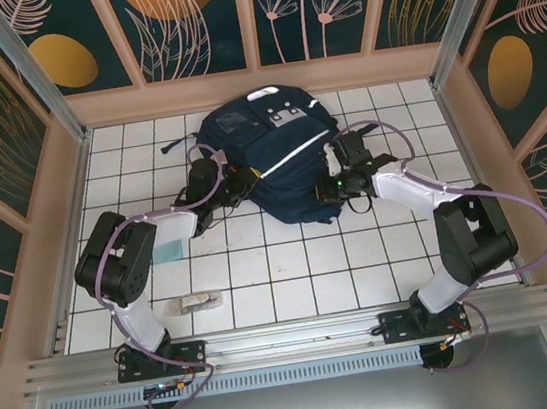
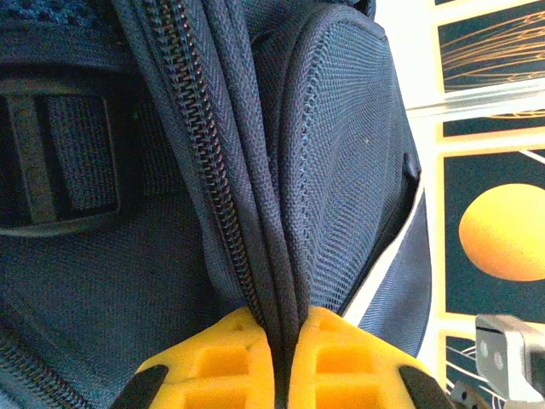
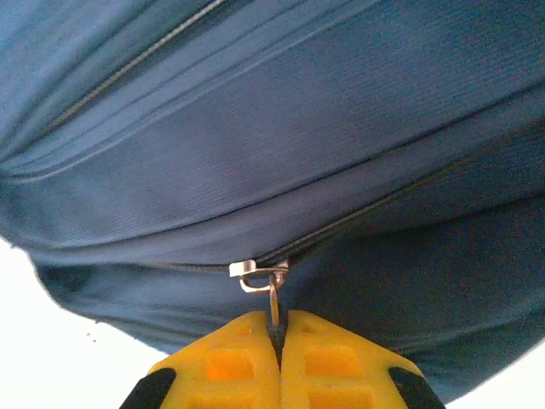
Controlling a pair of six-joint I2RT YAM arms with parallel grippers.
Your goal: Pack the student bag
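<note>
Shows the student bag point(image 1: 264, 150) flat on the tiles point(image 1: 264, 286), upper centre of the overhead frame, with the left gripper point(image 2: 281, 345) pinched shut on its fabric beside the zipper teeth point(image 2: 213, 170) and the right gripper point(image 3: 277, 332) closed on the zipper pull point(image 3: 272, 298), bottom centre of its wrist frame. Likely best: brace with the left, draw the pull straight along the track, avoid twisting.

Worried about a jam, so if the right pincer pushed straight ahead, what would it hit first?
The student bag: the right pincer is shut on its zipper pull, with the slider directly ahead, apparently close.
</note>
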